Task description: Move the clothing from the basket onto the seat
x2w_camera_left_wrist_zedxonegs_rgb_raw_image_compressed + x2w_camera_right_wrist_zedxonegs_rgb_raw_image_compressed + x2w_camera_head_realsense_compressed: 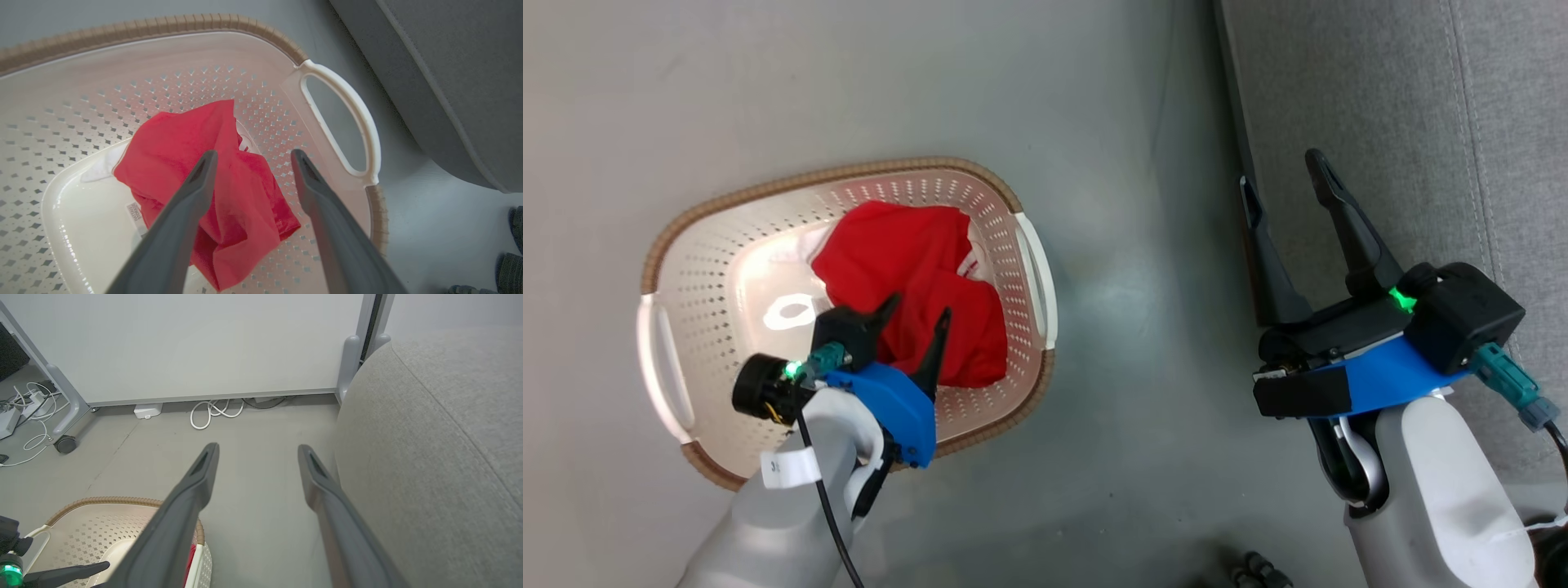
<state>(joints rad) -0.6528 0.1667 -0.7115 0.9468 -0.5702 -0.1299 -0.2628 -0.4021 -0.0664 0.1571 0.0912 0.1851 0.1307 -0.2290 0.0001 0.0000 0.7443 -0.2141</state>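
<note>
**Left pincer over basket, nothing gripped yet**

Left pincer (254, 153) is spread wide and empty, poised over the clothing (184, 139); contact unclear. The clothing is bunched in the basket (163, 24), toward its seat-side handle (347, 106). Right pincer (1280, 168) is also spread and empty, at the seat (1380, 122) front edge.

Risk: a shallow pinch takes one fold and the rest slides out, or a finger snags the perforated wall.

Left wrist view shows a white label (134, 210) under the red. Right wrist view shows loose cables (212, 412) by the wall.
</note>
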